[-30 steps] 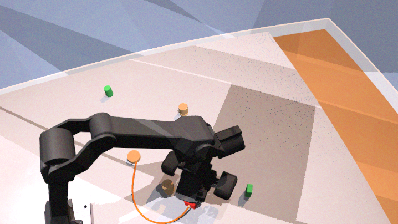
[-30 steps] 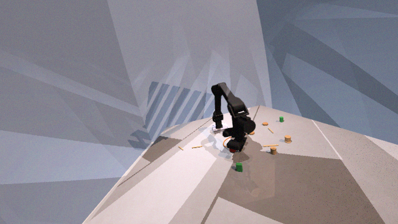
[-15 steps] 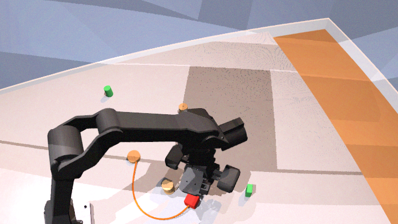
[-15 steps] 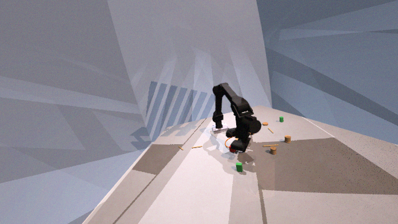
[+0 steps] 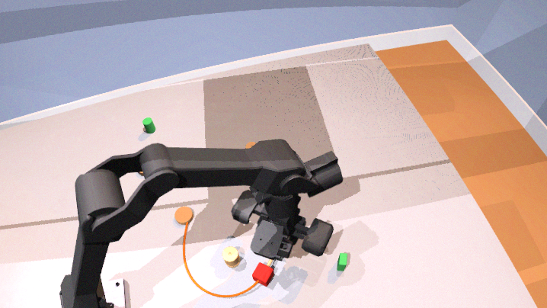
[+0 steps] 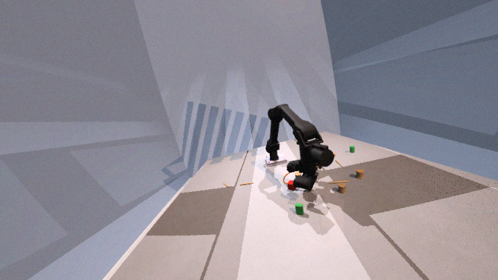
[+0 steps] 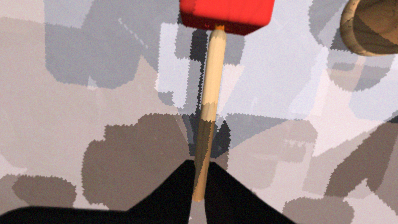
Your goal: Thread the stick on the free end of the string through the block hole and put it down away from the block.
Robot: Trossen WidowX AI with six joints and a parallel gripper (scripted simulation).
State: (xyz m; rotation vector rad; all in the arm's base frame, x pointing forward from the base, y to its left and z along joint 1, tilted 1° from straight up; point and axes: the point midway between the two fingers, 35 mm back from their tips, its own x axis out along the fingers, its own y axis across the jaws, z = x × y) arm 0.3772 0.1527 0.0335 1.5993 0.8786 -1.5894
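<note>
The red block [image 5: 263, 274] [image 6: 291, 185] [image 7: 226, 10] stands on the table. My gripper [image 7: 199, 169] is shut on the thin wooden stick [image 5: 270, 263] [image 7: 214, 70], close beside the block. The stick shows from the fingers to its far end, just outside the block's near face. A speck of orange string [image 7: 220, 28] shows between that end and the block. On the opposite side the string [image 5: 183, 248] [image 6: 284, 178] leaves the block and curves to the round button [image 5: 183, 215]. The inside of the hole is hidden.
A wooden cylinder [image 5: 231, 257] [image 7: 377, 27] stands close beside the block. A green block [image 5: 342, 261] [image 6: 299, 208] and a green cylinder [image 5: 148, 125] [image 6: 351, 149] stand farther off. More wooden cylinders [image 6: 360, 174] [image 6: 342, 188] and several loose sticks [image 6: 246, 184] [image 6: 338, 181] lie around.
</note>
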